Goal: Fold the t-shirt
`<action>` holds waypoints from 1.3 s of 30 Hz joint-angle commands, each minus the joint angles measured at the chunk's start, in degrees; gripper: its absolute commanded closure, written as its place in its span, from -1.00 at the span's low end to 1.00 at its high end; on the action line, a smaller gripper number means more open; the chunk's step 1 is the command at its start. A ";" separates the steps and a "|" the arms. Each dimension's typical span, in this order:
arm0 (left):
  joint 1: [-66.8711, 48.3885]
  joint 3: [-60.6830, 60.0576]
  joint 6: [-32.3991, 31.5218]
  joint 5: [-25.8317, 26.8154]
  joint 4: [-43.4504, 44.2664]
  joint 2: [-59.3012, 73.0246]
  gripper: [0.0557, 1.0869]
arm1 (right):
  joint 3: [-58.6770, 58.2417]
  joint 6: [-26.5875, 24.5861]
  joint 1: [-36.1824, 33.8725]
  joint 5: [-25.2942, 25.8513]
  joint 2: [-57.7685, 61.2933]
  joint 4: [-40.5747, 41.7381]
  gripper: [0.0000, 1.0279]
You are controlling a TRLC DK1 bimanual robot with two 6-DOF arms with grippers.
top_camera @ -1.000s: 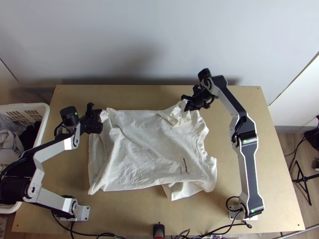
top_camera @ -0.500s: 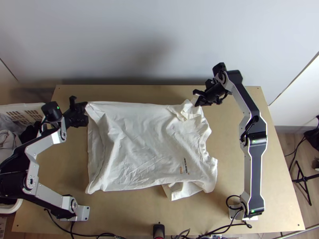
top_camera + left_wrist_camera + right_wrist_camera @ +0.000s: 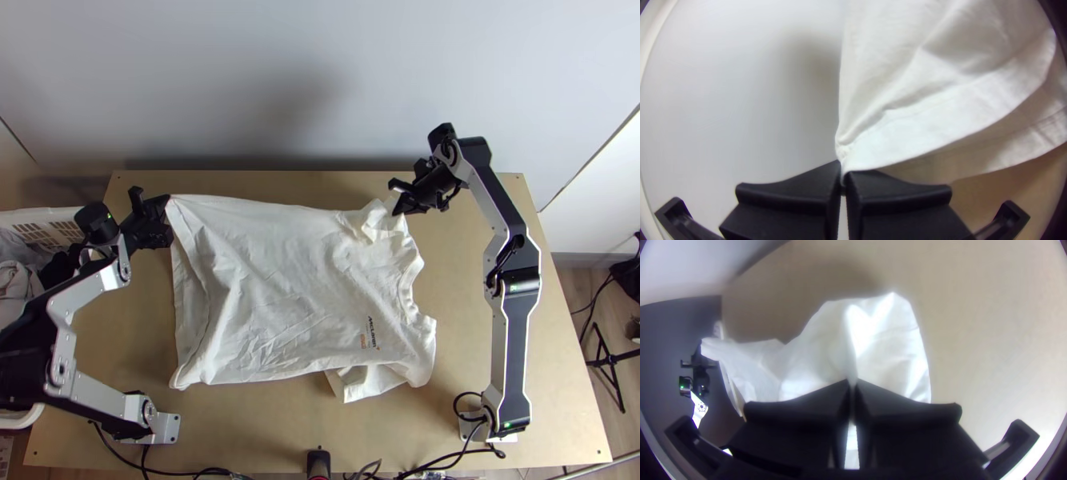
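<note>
T-shirt (image 3: 296,296) spread creased on table (image 3: 472,336) — L gripper (image 3: 166,208) pinching hem corner (image 3: 845,153), R gripper (image 3: 397,200) pinching sleeve (image 3: 386,226).

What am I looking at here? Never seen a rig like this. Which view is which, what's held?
Two robot arms, the left arm and the right arm, stand at a wooden table. The top view looks steeply down from a fixed camera. Each wrist view comes from a camera on that arm, its own black fingers at the bottom edge.

On the table lies a white t-shirt, mostly spread but wrinkled, neck opening toward the right arm. The left gripper pinches a corner of its hem; the right gripper pinches cloth near the shoulder on the far side. At the left edge is a white basket with cloth in it.
</note>
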 commanded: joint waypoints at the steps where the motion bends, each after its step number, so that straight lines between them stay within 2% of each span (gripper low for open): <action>1: -2.05 -3.20 -7.56 0.35 -4.30 -10.35 0.80 | -3.79 -1.19 2.26 -0.84 -5.63 -3.76 0.89; 6: -1.61 -7.68 -10.03 1.22 -7.64 -17.38 0.80 | -6.34 -1.10 2.09 -2.07 -9.58 -4.46 0.89; 12: -0.65 -14.54 -10.38 5.35 -12.83 -28.98 0.80 | -17.07 -3.57 1.82 -3.12 -14.86 -4.90 0.89; 16: 0.93 -21.31 -9.41 10.45 -19.50 -40.41 0.79 | -25.59 -6.20 2.18 -3.12 -18.20 -4.90 0.89; 19: 2.34 -25.00 -5.63 13.35 -29.35 -49.64 0.79 | -31.13 -8.40 2.97 -3.12 -19.95 -4.90 0.89; 22: 2.34 -27.81 -3.96 13.35 -36.20 -55.88 0.79 | -34.73 -9.81 3.67 -3.04 -20.57 -4.90 0.89; 27: 2.43 -32.73 -1.50 13.27 -42.18 -62.29 0.79 | -39.04 -10.86 5.43 -2.60 -19.51 -4.81 0.89; 34: 3.66 -35.46 6.50 13.27 -50.00 -65.19 0.78 | -40.44 -13.15 6.83 -1.37 -14.94 -3.40 0.89; 39: 3.66 -38.09 6.67 13.18 -48.68 -65.28 0.74 | -39.57 -12.88 6.22 0.22 -11.60 0.90 0.88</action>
